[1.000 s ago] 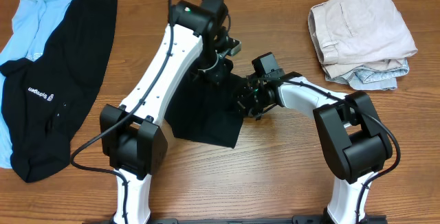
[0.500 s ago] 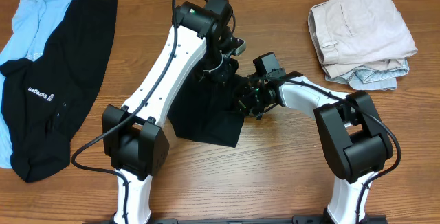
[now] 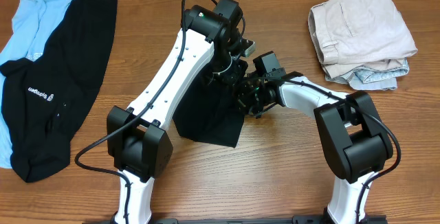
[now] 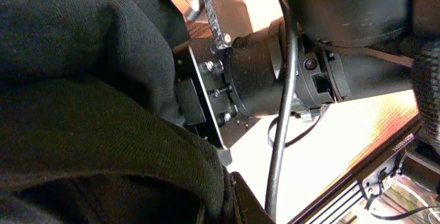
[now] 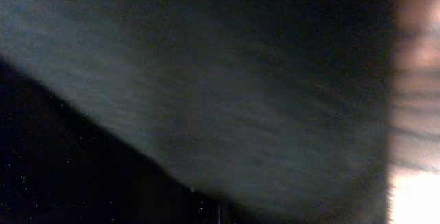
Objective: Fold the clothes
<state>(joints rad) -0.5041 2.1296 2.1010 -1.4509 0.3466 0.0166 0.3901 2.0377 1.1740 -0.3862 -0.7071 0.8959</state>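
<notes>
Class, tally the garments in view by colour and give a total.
Black: 2, the lettered garment and the T-shirt
Light blue: 1, the light-blue garment
Beige: 1, the folded beige garment
Pale denim: 1, the denim piece beneath it
Total: 5

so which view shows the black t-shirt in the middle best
Overhead: only there does the black t-shirt show its overall shape and edges. Left wrist gives just close-up dark fabric folds; right wrist a blurred dark surface, probably the same cloth.

Blurred dark cloth [image 5: 206, 100] across nearly the whole frame, a pale brownish strip [image 5: 416, 80] along the right edge
</notes>
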